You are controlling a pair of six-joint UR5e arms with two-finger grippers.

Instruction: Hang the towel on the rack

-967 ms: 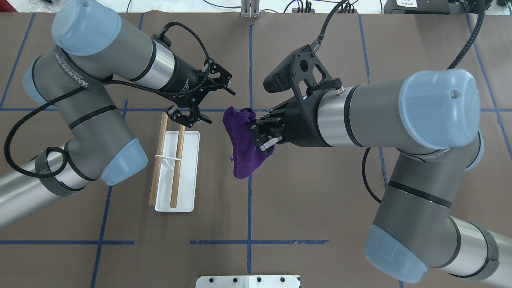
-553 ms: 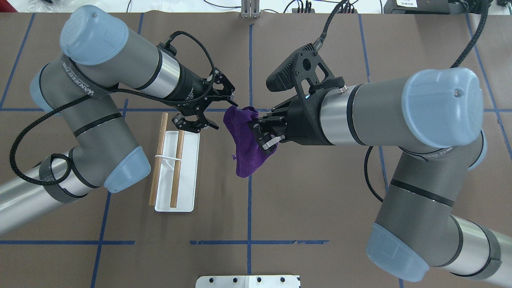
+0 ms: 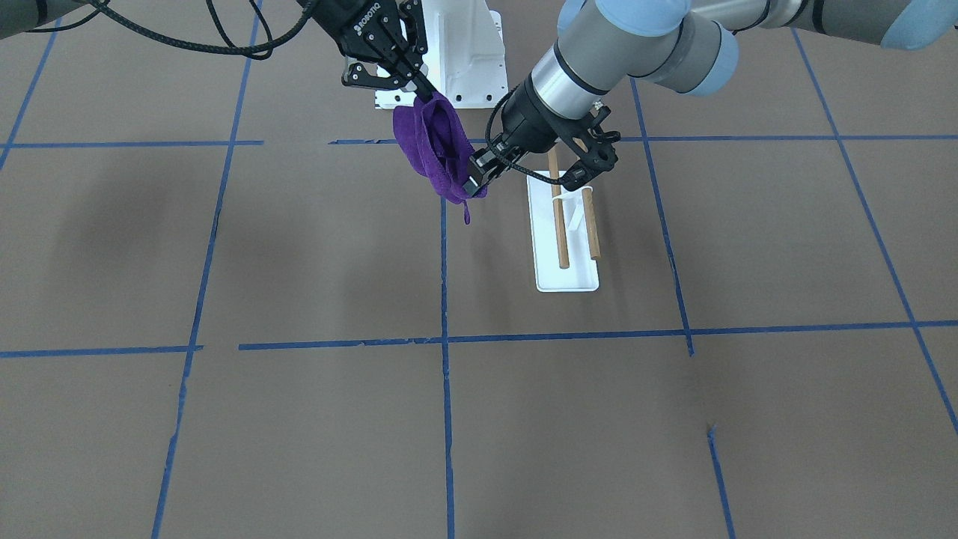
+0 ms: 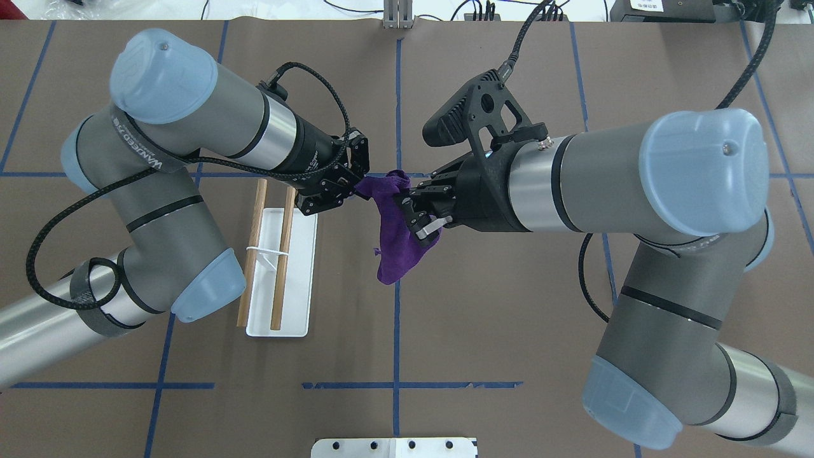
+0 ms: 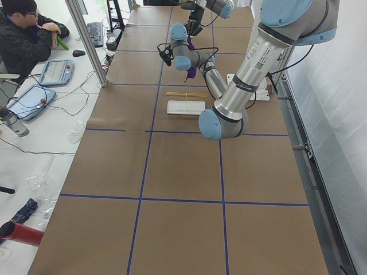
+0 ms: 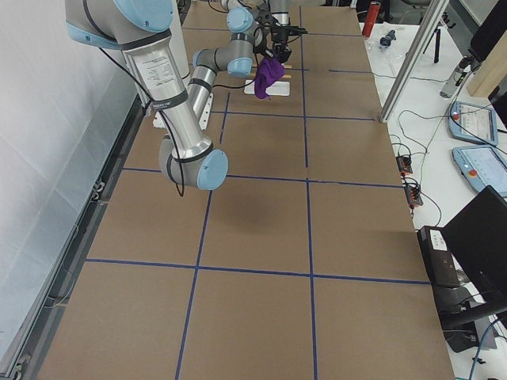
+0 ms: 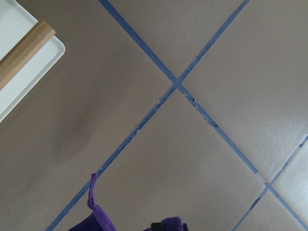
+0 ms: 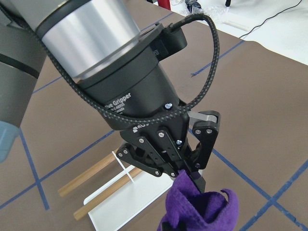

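The purple towel hangs in the air between both grippers, bunched up. My right gripper is shut on its right side. My left gripper is shut on the towel's far lower edge; the right wrist view shows its fingertips pinched on the cloth. The rack stands on the table to the left of the towel, a white base with two wooden dowel rods. In the front view the towel hangs left of the rack.
The white robot pedestal is at the near table edge. Blue tape lines cross the brown table. The left arm's elbow hangs close to the rack. An operator sits past the table in the exterior left view.
My left gripper has moved right from above the rack's far end to the towel and shut on its lower edge. It was open before. The right gripper has barely moved.
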